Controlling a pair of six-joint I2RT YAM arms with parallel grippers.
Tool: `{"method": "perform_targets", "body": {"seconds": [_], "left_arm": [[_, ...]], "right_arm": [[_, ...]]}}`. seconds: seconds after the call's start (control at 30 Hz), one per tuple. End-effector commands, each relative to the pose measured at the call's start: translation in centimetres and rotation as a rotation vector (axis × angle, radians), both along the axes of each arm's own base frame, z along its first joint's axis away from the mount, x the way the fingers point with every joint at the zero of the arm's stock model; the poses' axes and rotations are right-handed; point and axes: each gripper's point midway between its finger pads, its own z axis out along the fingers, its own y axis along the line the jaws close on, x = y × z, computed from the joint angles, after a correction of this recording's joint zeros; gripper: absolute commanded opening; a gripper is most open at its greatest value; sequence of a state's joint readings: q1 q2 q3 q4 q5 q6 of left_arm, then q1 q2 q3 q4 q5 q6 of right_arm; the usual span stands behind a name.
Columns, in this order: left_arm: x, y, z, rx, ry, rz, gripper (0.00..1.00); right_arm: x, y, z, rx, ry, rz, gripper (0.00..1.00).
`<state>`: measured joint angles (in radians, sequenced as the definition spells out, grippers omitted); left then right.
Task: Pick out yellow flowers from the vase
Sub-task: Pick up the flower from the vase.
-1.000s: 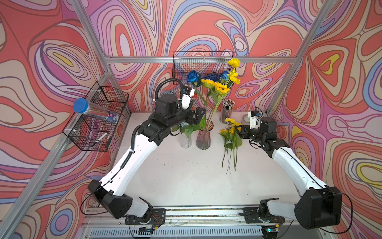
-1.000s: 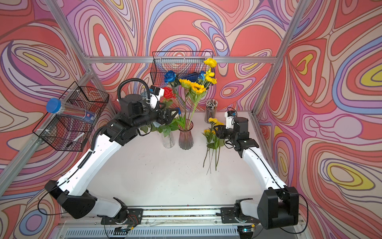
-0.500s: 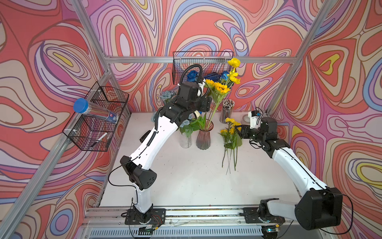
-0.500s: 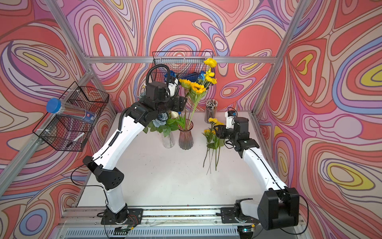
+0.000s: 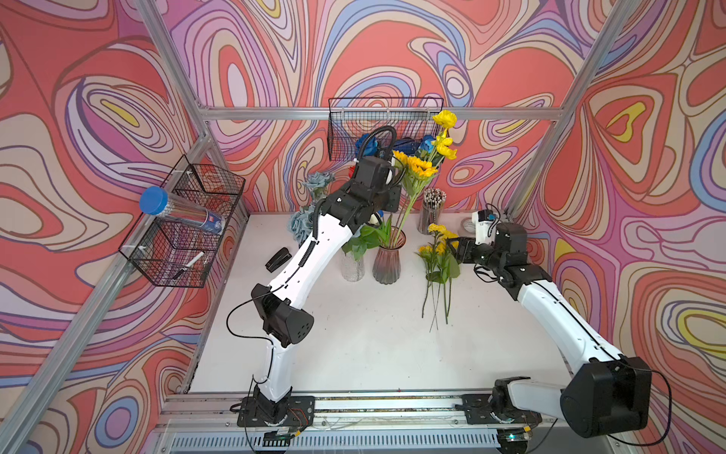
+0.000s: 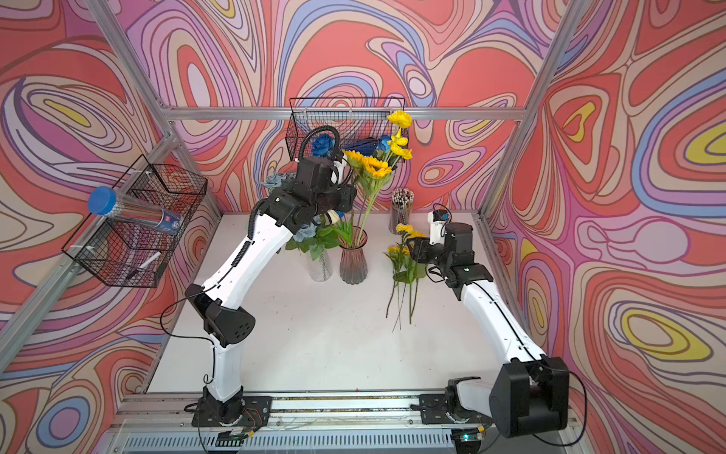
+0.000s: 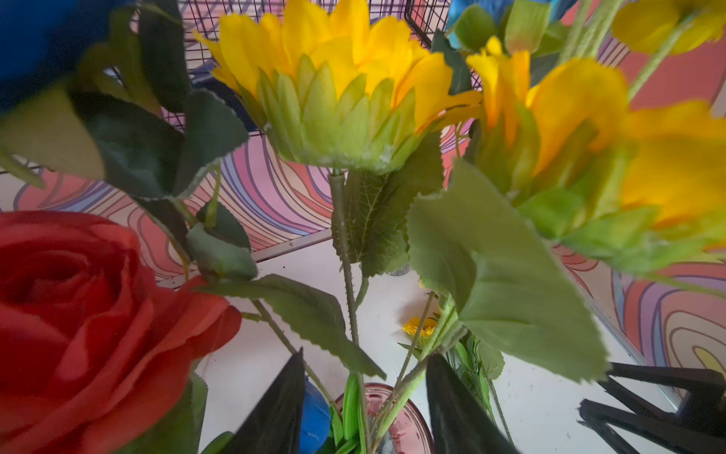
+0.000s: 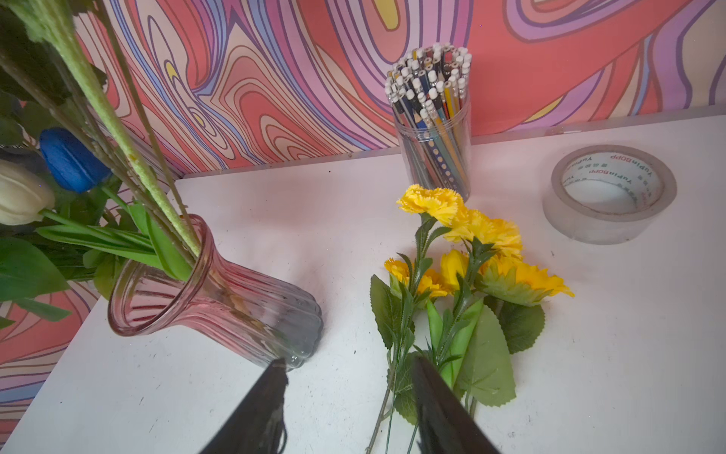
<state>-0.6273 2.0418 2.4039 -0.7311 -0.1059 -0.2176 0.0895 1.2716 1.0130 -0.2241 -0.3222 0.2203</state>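
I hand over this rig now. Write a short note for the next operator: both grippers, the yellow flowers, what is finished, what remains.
Left gripper: jaws open on either side of stems of the sunflowers, just above the pink vase; nothing gripped yet.
Right gripper: jaws open, empty, over the stems of the picked yellow flowers lying on the table beside the vase, on the right arm's side.
Done: that bunch is out.
Left: the sunflowers and the yellow carnations still stand in the pink vase.
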Motion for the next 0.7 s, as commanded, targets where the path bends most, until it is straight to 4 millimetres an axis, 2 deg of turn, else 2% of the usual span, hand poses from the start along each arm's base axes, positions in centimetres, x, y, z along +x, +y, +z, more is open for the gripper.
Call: {"method": "perform_targets", "body": {"seconds": [0.0,0.67], "left_arm": [[0.1,-0.4,-0.4,-0.002,0.013,-0.004,0.48],[2.4,-1.6,-3.0,0.021,0.008,-0.002,0.48]], "right_arm": [[-0.2,0.0,0.5,0.001,-0.012,-0.002,0.54],[-0.1,0.2,0.6,0.006,-0.013,0.006,0.55]]}}
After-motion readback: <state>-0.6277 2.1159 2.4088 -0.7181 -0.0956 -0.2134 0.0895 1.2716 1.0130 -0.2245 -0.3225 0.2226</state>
